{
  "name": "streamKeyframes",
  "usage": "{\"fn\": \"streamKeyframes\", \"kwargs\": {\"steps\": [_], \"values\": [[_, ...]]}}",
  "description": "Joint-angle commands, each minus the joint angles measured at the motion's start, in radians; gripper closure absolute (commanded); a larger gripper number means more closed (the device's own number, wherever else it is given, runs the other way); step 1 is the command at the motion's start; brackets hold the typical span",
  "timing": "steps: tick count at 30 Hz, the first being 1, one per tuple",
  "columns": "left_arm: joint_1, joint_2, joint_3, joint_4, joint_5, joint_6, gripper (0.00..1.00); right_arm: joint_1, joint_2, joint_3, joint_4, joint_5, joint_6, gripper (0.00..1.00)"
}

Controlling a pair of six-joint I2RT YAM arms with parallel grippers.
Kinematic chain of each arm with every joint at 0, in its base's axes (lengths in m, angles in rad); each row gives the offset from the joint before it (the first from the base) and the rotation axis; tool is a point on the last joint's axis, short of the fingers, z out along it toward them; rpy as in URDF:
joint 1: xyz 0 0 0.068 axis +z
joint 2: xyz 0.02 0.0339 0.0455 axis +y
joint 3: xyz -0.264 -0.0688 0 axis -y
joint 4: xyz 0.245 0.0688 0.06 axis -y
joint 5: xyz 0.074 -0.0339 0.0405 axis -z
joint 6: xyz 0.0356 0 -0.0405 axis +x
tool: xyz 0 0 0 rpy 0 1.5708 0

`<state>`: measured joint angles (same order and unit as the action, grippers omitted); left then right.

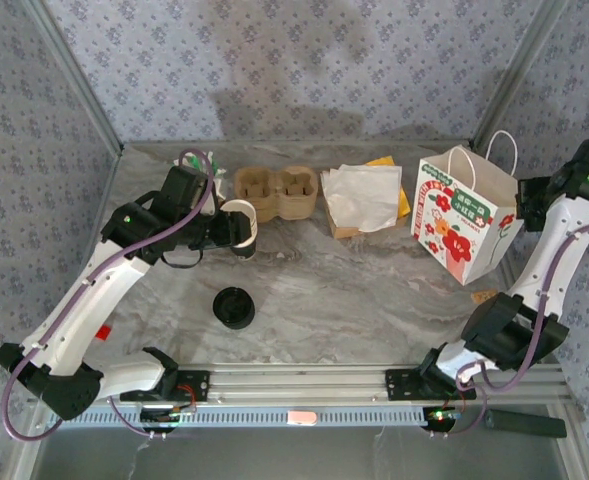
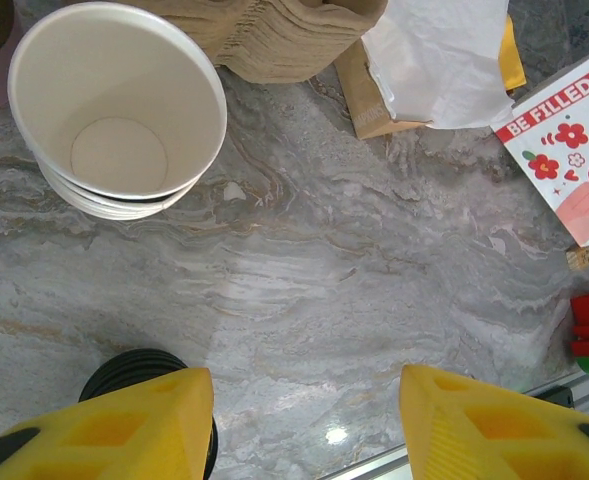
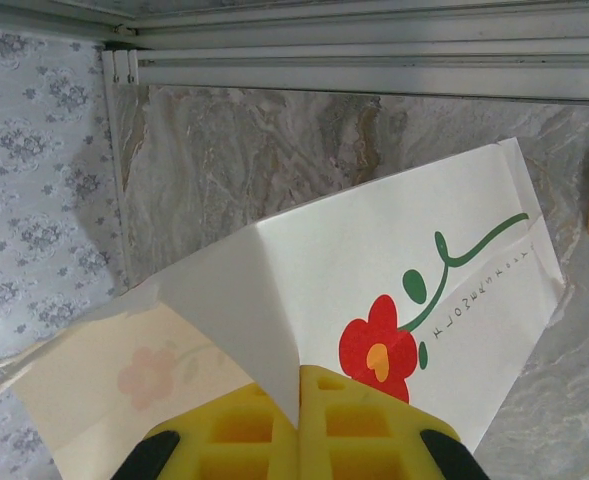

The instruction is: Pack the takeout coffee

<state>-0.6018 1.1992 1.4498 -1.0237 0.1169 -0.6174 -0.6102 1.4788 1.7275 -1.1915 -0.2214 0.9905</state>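
Grey-veined marble table, walled in by flowered paper. The left gripper stands about half open with nothing between its yellow fingers, only bare marble. At its 11 o'clock in the wrist view is the stack of lidless paper cups. Low at 7 o'clock, half hidden by the left finger, is a black ridged round that I take to be a stack of cup lids.

From above, the lid stack sits alone at 6 o'clock from the cup stack, well apart from it. The cardboard cup carrier and napkins lie along the far edge at 12 o'clock.

The right gripper is closed, pinching a fold of the paper bag, which stands at 3 o'clock on the table.

Risks, as I judge them:
- The left gripper points at bare marble, so a close here would take nothing.
- The jaws may be too narrow for the lids, and coming down on them could tip the stack.
- The right gripper's hold is on thin paper, so a pull could tear or collapse the bag's mouth, leaving too little room for the cup.
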Motion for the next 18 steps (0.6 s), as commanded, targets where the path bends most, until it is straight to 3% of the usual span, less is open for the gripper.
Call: {"fn": "streamKeyframes", "kwargs": {"steps": [1,8,18], "values": [[0.009,0.008,0.012,-0.004,0.015,0.015,0.48,-0.006,0.027,0.024,0.035,0.017,0.051,1.0],[0.009,0.027,0.02,-0.007,0.012,0.012,0.48,0.016,0.056,-0.009,0.106,0.031,0.109,1.0],[0.009,0.053,0.047,-0.016,0.006,-0.002,0.48,0.162,0.088,0.025,0.133,0.061,0.156,0.98]]}}
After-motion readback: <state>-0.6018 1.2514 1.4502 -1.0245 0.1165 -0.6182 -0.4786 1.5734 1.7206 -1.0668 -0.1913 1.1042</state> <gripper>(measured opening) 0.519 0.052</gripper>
